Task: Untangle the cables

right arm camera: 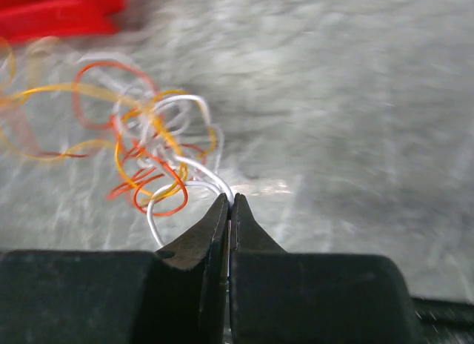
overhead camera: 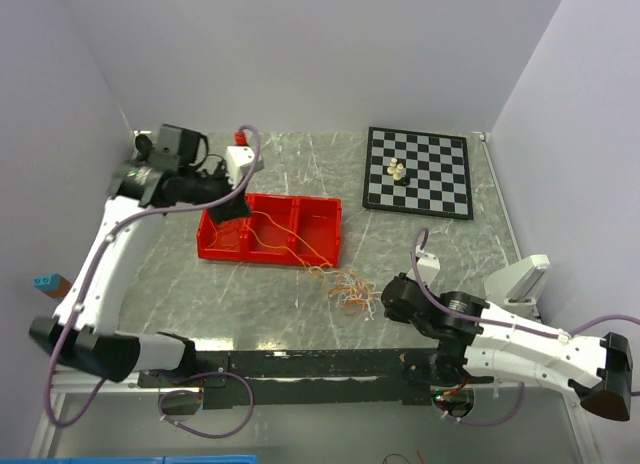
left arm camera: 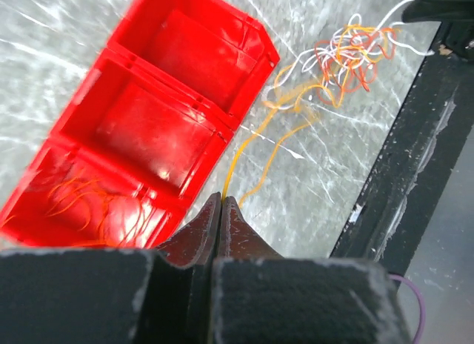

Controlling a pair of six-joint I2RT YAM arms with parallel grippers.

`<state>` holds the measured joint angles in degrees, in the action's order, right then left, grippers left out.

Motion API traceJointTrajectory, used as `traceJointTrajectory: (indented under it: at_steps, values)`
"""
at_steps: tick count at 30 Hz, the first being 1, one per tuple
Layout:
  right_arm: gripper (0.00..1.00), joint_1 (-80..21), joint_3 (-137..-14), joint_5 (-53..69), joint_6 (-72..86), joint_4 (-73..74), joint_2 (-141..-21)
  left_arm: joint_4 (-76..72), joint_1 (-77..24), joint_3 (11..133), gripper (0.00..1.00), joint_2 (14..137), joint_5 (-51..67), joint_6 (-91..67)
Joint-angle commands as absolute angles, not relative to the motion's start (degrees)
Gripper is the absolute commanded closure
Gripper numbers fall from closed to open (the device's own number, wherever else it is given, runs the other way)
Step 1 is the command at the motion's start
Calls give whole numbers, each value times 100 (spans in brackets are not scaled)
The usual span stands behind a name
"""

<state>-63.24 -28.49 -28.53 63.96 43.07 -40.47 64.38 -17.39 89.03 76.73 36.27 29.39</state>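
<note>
Cables (right arm camera: 152, 147) at right tool (right arm camera: 230, 201) tip (white loop)

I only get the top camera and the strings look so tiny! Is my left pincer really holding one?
Observer: Yes, the left pincer is shut on a yellow cable that runs to the tangle.
Operator: And the right one?
Observer: The right pincer is shut on a white cable at the tangle's edge.
Operator: Anything in the bin?
Observer: Orange cables lie in one end compartment of the red bin.
</note>
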Motion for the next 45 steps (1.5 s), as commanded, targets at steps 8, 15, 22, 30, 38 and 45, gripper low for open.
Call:
traceJointTrajectory:
  at_steps: [8,15,22,30,38,45]
  values:
    - [100,-6486,-2972,-2910,7840,5389,-4535,6743,-1345,11037,99,6759,3078,2252]
    - [100,-7039,-2716,-2733,8208,5028,-5114,4512,-1345,11434,99,6030,1865,1064]
    - [100,-7435,-2628,-2584,8560,4615,-6098,3746,-1336,12454,99,6337,1258,800]
    - [100,-7717,-2505,-2513,8877,4385,-6592,2601,-1345,12427,99,6363,834,861]
    - [100,-7726,-3471,-3400,8254,4904,-5758,2918,-1345,10761,99,6118,1986,695]
    - [100,-7726,-3709,-3691,7261,4299,-4984,2646,-1345,9028,99,5915,2829,501]
